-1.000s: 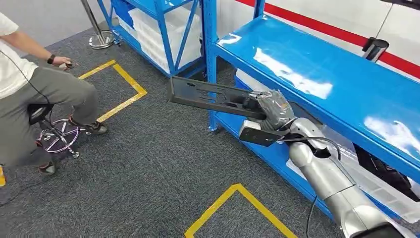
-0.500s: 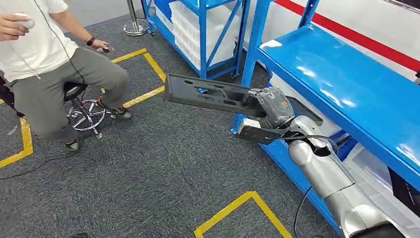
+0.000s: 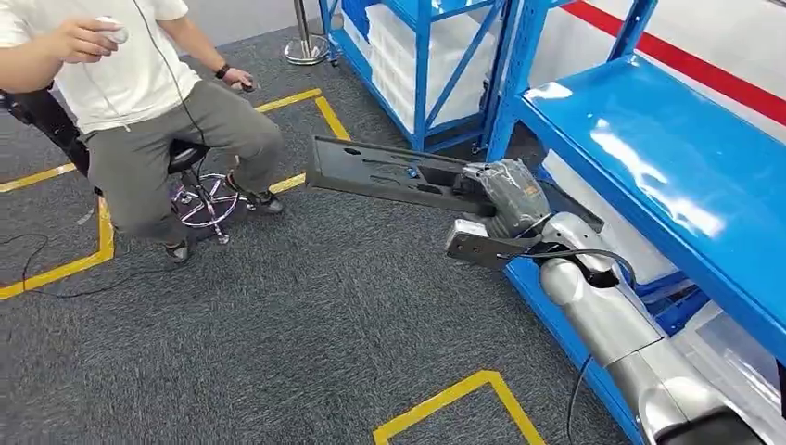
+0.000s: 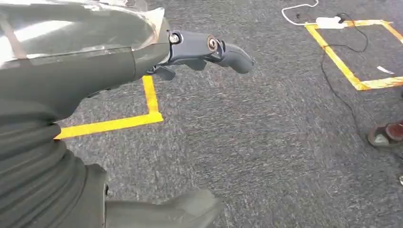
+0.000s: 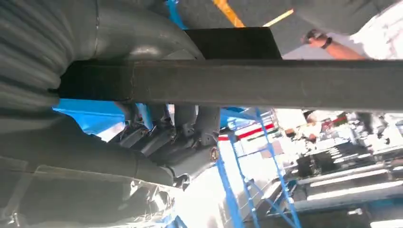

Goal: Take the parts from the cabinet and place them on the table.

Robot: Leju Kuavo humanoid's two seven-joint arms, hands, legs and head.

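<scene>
- Long dark part [image 3: 389,176] out of the cabinet, carried level above the grey carpet [image 3: 278,343], one end gripped, the other end reaching out toward the seated person [image 3: 139,102].
- Held by the right hand [image 3: 505,199], fingers [image 5: 185,123] closed around the bar near its end; seen close in the right wrist view, wrapped under the part [image 5: 266,83].
- Best kept gripped firmly: such a long overhang beyond the grip probably pulls the free end downward, so a level wrist and slow turning look wise.
- Left hand [image 4: 142,61] hanging over the carpet, holding nothing; fingers [image 4: 214,50] only loosely bent, thumb apart, so taken as open.
- Could be brought under the free length as a second support, if the part starts to sag.
- Blue cabinet [image 3: 667,158] just beside the right arm, its front edge close to the elbow; worth swinging the part clear of the upright posts before stepping away.
- Person on a stool [image 3: 199,185] near the free end of the part: a wide berth advised while turning.
- Yellow floor tape [image 3: 454,399] underfoot; no worktop in sight, so placing not yet possible, and carrying judged the step in hand.
</scene>
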